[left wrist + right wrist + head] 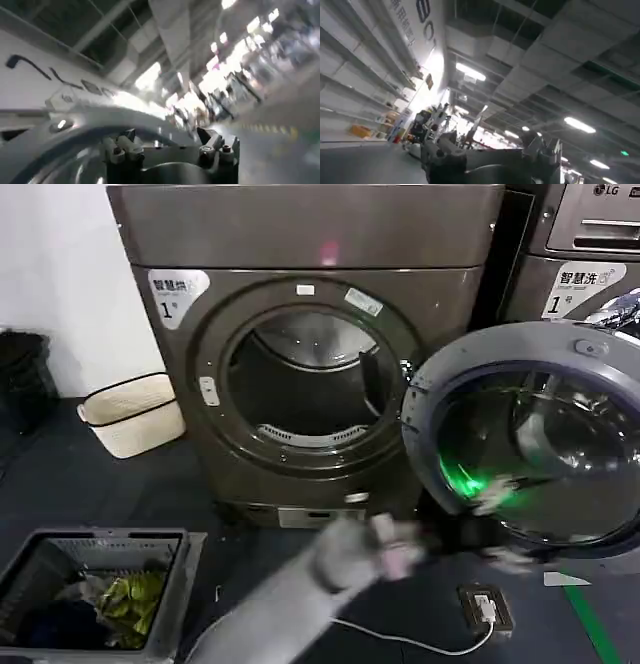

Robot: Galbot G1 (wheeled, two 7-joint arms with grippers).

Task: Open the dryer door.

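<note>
While the big round porthole door (525, 434), with its grey plastic inner ring and dark tinted glass, hangs swung wide off the right side of the bronze-grey dryer (300, 344), the task reads as essentially done. Door sits at about 3 o'clock in the head view, inner face turned toward the camera, well clear of the opening. The dark drum mouth (300, 379) is fully exposed at roughly 12 o'clock from frame centre.

One grey arm (300, 584) reaches up from 6 o'clock toward the door's lower edge, too blurred to say which arm it is or whether it touches the door.

Left gripper (170, 145): the wrist view shows its fingers spread apart with nothing between them, and the curved shiny chrome rim (65, 125) just beside it. Released, as far as I can judge.

Right gripper (490, 152): fingers stand apart, empty, pointed at ceiling lights.

A cream basket (130, 412) sits at 9 o'clock on the floor; a grey bin of clothes (95, 584) at 7 o'clock.

What remains, judging from this: withdraw the arm.
</note>
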